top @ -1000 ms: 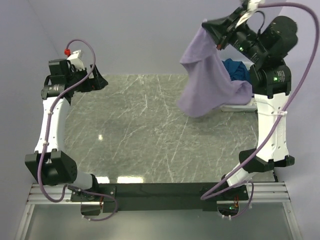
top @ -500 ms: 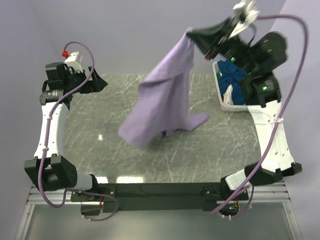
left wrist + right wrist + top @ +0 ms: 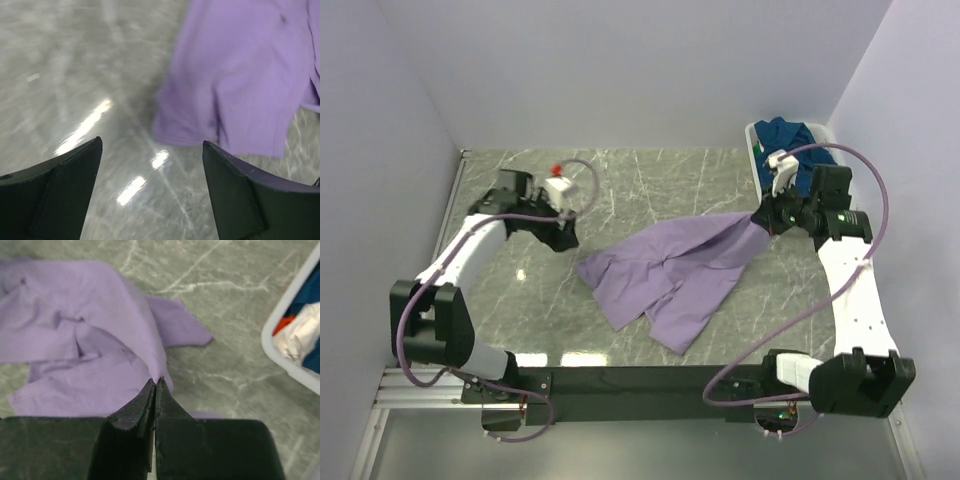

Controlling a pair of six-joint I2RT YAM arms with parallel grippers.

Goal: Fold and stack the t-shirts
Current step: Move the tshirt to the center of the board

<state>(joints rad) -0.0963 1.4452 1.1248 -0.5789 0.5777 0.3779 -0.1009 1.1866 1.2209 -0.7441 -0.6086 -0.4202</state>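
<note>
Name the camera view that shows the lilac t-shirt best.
Top external: the whole lilac t-shirt is seen end to end, rumpled, partly on the table, its right end held up by the right gripper. Left wrist catches only a part of it; right wrist shows a crumpled part running to its closed fingers.

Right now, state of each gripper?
Left gripper: open, holding nothing.
Right gripper: shut on the crumpled pale lilac cloth t-shirt.
</note>
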